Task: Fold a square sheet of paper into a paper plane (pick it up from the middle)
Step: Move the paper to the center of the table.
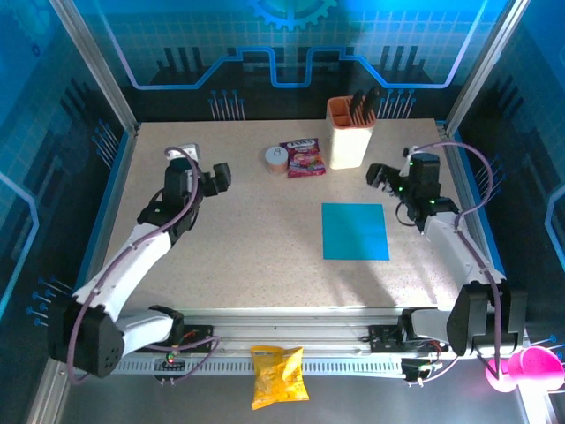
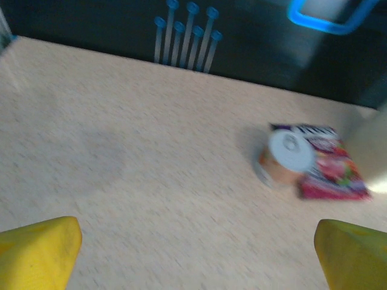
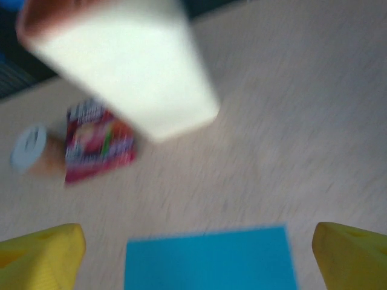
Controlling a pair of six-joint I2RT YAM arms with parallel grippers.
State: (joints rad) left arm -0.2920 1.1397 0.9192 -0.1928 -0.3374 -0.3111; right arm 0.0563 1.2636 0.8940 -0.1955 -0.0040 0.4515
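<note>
Yellow crisp bag (image 1: 279,375) sits just off the counter (image 1: 247,256), past its near edge. Blue square sheet (image 1: 355,230) lies flat on the right half, closer to the right edge. Left end effector (image 1: 214,177) and right end effector (image 1: 381,177) both hang released, gripping nothing.

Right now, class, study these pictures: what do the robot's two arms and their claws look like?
Both the left arm and right arm have white shells with black joints and bases. A light purple cable loops loosely along each. The left claw and right claw are black from above; close up, their fingertips are yellow.
</note>
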